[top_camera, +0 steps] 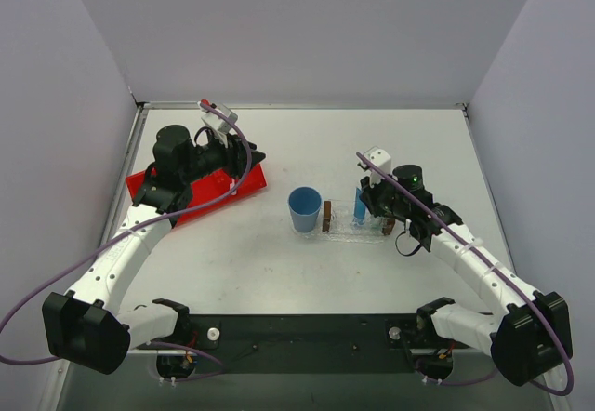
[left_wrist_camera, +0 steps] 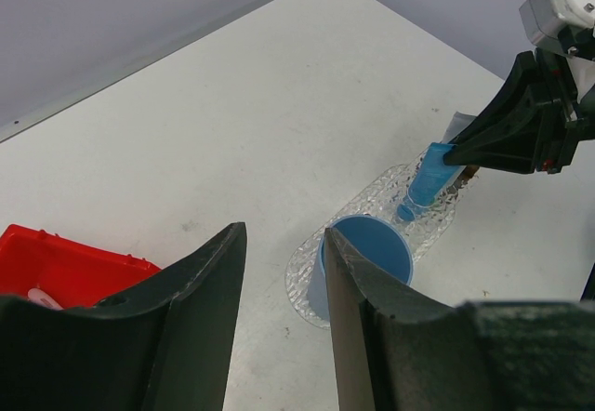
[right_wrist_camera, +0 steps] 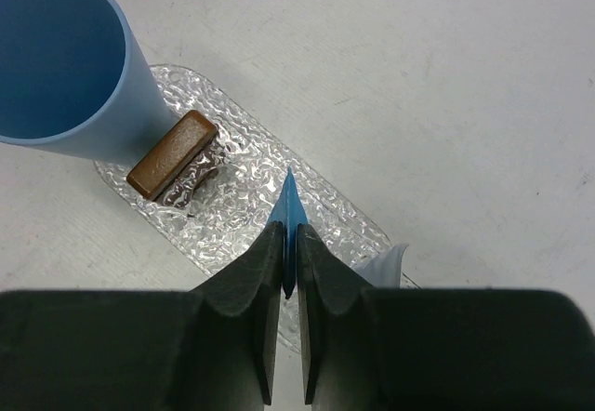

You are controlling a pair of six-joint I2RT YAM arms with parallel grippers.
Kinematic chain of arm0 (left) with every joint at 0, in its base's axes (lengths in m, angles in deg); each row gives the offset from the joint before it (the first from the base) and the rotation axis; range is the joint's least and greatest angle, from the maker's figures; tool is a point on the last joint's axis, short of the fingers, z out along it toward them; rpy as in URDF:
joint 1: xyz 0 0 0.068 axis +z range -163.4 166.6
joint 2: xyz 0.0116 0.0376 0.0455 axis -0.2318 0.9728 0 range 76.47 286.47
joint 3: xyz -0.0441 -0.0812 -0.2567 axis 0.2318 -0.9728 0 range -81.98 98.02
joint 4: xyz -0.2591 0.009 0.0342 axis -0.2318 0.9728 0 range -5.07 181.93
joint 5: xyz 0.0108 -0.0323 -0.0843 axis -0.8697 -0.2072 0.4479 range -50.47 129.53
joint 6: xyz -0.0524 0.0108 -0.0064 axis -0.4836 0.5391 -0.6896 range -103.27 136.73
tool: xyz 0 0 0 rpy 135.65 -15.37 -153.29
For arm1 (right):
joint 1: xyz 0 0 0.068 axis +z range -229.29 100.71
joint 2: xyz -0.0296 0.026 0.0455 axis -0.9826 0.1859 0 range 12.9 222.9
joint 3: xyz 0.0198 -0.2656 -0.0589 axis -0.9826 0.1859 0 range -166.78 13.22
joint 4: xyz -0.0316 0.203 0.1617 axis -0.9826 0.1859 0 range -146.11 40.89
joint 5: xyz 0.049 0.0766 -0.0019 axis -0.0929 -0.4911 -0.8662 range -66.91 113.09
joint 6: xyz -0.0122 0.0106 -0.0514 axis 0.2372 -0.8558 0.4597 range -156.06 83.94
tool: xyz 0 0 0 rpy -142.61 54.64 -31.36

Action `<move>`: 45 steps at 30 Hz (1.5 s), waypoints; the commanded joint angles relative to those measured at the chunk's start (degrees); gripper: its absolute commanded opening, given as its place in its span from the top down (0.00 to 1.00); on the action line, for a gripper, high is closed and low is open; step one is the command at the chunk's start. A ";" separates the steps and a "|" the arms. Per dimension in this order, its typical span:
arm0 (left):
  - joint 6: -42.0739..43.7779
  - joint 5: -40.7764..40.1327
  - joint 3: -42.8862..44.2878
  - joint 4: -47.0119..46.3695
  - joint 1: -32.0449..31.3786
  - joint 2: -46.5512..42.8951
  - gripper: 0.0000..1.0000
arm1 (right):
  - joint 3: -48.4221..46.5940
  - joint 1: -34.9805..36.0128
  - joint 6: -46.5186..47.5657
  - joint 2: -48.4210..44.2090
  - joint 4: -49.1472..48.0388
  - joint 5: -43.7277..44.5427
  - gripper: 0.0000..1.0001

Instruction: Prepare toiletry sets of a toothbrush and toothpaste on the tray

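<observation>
- Placing step: your right end effector (right_wrist_camera: pixel 289 236) is clenched on the bright blue flat toothpaste tube (right_wrist_camera: pixel 288 199), its tip seemingly touching the clear textured plastic tray (right_wrist_camera: pixel 244 174).
- Your left end effector (left_wrist_camera: pixel 284 236) gapes, empty.
- Next: lay it flat, release.

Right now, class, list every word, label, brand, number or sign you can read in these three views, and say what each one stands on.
No text can be read in any view.
The blue toothpaste tube, blue cup, red bin and brown block show no print.
The pale tube is mostly hidden.
</observation>
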 commanded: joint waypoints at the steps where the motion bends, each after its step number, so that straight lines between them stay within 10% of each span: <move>1: 0.51 1.28 0.63 -0.75 0.27 -1.81 0.51 | -0.58 -0.31 -0.44 0.76 -0.36 -1.15 0.90; 16: 0.77 1.63 0.99 1.09 0.27 -1.81 0.51 | -1.28 -0.92 -0.44 -0.73 0.08 -0.01 0.71; 45: 3.50 -3.55 -0.60 2.85 0.79 -2.51 0.51 | -12.00 -0.04 1.93 -7.85 6.84 3.24 0.68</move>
